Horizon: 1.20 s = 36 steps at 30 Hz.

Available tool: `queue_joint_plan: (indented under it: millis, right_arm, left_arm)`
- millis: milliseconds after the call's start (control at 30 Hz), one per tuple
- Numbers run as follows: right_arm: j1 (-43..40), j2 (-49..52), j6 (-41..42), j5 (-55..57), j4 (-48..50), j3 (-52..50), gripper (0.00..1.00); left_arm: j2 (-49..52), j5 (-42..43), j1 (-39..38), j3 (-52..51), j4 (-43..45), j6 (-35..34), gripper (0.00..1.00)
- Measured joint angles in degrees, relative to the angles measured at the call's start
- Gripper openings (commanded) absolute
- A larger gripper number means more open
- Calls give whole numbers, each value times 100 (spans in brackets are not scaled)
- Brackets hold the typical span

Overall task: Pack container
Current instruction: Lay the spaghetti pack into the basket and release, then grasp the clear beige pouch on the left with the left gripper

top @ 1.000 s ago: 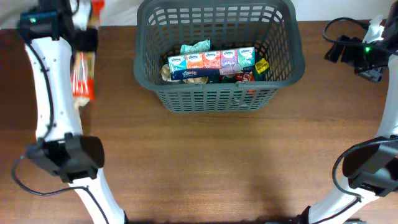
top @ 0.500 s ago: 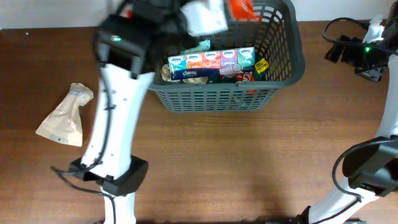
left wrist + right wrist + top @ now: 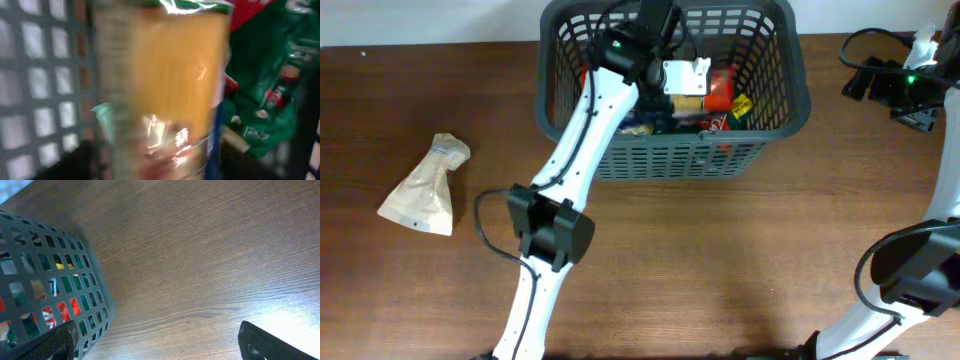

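Observation:
The container [image 3: 672, 146] is a dark grey lattice basket at the back middle of the table, with several food packets inside. My left gripper [image 3: 694, 84] reaches down into it, and its fingers are hidden under the wrist. A long clear packet of yellow strands with a red end [image 3: 170, 85] fills the blurred left wrist view, close against the container's lattice wall [image 3: 35, 75]. Blurred dark fingertips show there at the lower left and right. That packet's red end [image 3: 719, 88] shows beside the wrist. My right gripper [image 3: 157, 347] hangs open over bare wood at the container's right side [image 3: 75, 280].
A beige paper pouch [image 3: 421, 188] lies on the table at the left. Green and red packets [image 3: 270, 100] sit in the container beside the long packet. Cables and the right arm [image 3: 910, 85] are at the back right corner.
My left arm has swung from the table's far left over and down into the container, carrying the long packet. The beige pouch now lies uncovered. The right arm has not moved.

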Motion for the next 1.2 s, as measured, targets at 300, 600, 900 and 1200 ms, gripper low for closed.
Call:
queue_joint_plan:
  millis: [300, 600, 900, 1200]
  right_arm:
    - [0, 0, -2, 0, 2, 0, 99]
    - [0, 0, -4, 0, 2, 0, 99]
    - [0, 0, -4, 0, 2, 0, 99]
    - [0, 0, -7, 0, 2, 0, 99]
  left_arm:
    - [-726, -1276, 195, 446, -1102, -1705, 99]
    - [-1902, -1495, 2216, 632, -1711, -3187, 99]
    - [-1797, -293, 4234, 109, -1779, -3814, 80]
    - [-796, -186, 4769, -1950, -973, -3967, 77]
